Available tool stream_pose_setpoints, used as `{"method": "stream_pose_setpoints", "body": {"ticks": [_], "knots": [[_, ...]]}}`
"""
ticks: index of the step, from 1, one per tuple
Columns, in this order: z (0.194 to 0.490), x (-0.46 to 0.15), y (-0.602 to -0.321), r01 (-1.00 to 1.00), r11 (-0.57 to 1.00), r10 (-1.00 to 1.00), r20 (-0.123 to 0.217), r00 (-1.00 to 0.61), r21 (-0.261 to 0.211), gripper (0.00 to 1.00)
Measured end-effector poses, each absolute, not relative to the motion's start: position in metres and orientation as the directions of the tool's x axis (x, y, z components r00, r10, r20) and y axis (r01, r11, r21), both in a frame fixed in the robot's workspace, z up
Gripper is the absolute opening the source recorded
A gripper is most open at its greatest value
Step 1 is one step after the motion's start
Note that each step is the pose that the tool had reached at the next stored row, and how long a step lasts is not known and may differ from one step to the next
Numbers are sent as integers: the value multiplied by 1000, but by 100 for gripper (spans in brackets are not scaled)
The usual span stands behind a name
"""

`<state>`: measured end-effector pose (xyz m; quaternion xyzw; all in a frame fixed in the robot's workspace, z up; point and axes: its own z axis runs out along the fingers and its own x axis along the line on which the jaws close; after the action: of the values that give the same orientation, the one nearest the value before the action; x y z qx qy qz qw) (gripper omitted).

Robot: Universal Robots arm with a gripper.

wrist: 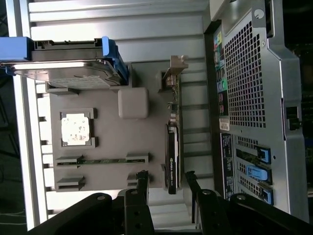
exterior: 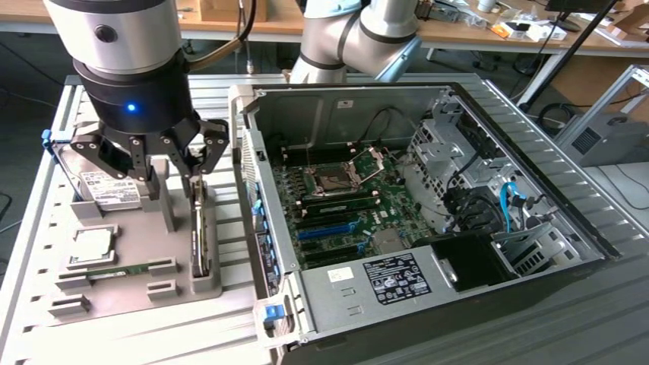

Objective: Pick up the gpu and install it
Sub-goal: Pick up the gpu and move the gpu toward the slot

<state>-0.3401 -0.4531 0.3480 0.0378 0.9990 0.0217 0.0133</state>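
Claw (exterior: pixel 167 169) part open over gpu (exterior: pixel 200 228), edge-up in holder (exterior: pixel 121 293); stiff, light, fragile. Pinch board faces, probably mid-length.

You have the jaws part open, one on each side of the gpu (wrist: pixel 172 147), clear of it. It stands on edge in the gray tray (wrist: pixel 112 142) beside the computer case (wrist: pixel 254 98); a hard drive (wrist: pixel 68 73) shares the tray.
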Motion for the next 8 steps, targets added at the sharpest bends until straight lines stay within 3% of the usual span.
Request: {"method": "stream_pose_setpoints", "body": {"ticks": [8], "knots": [[346, -338, -452, 75, 996, 76, -25, -997, 44, 42]]}}
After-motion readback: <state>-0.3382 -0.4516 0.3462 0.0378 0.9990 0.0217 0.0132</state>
